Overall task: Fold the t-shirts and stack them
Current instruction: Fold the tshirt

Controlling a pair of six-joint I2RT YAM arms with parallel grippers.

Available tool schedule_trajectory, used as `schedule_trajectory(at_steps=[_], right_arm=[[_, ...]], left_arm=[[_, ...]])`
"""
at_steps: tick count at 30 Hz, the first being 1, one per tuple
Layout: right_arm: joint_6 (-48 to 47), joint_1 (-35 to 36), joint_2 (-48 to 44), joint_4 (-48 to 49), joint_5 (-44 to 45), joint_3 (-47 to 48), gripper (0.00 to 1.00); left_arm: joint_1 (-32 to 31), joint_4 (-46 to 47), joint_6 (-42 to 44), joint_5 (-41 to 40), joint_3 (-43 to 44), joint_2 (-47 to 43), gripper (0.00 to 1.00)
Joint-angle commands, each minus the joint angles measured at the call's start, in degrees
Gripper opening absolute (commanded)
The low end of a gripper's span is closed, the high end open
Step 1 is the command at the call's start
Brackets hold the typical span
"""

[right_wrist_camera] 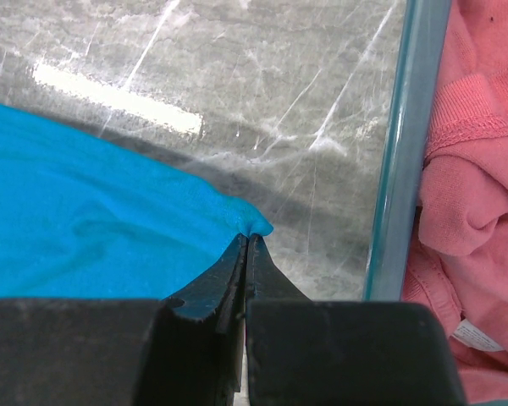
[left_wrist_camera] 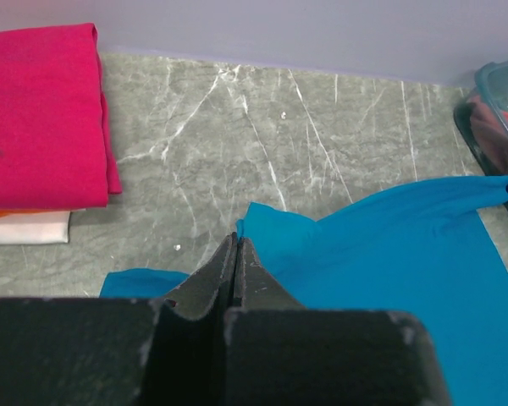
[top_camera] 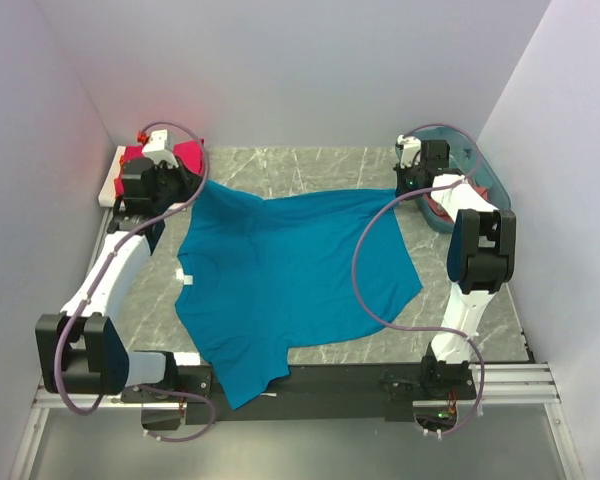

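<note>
Pinching the far corners of the blue shirt point(top_camera: 290, 270) spread on the desk point(left_wrist_camera: 237, 135), my left hand point(left_wrist_camera: 237, 243) and right hand point(right_wrist_camera: 248, 241) are both closed on it. Only a sliver of orange shirt point(left_wrist_camera: 7, 214) shows under the folded magenta shirt point(left_wrist_camera: 42, 110); the pink shirt point(right_wrist_camera: 483, 169) in the basket point(right_wrist_camera: 411, 127) is cut off.

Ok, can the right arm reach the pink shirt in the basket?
Probably not yet: the right fingers are shut on a corner of the teal-blue t-shirt, though the pink shirt lies close, just over the basket wall.
</note>
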Motion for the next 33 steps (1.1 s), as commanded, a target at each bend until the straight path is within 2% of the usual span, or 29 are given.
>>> schedule_trajectory(at_steps=[1, 33], right_arm=[[-0.5, -0.7, -3.4, 2.1, -0.7, -0.8, 0.00], [-3.0, -2.0, -8.7, 4.6, -2.8, -9.7, 0.00]], left_arm=[[0.2, 0.3, -0.1, 0.9, -1.8, -3.4, 0.00], [0.2, -6.4, -0.8, 2.8, -11.0, -15.5, 0.00]])
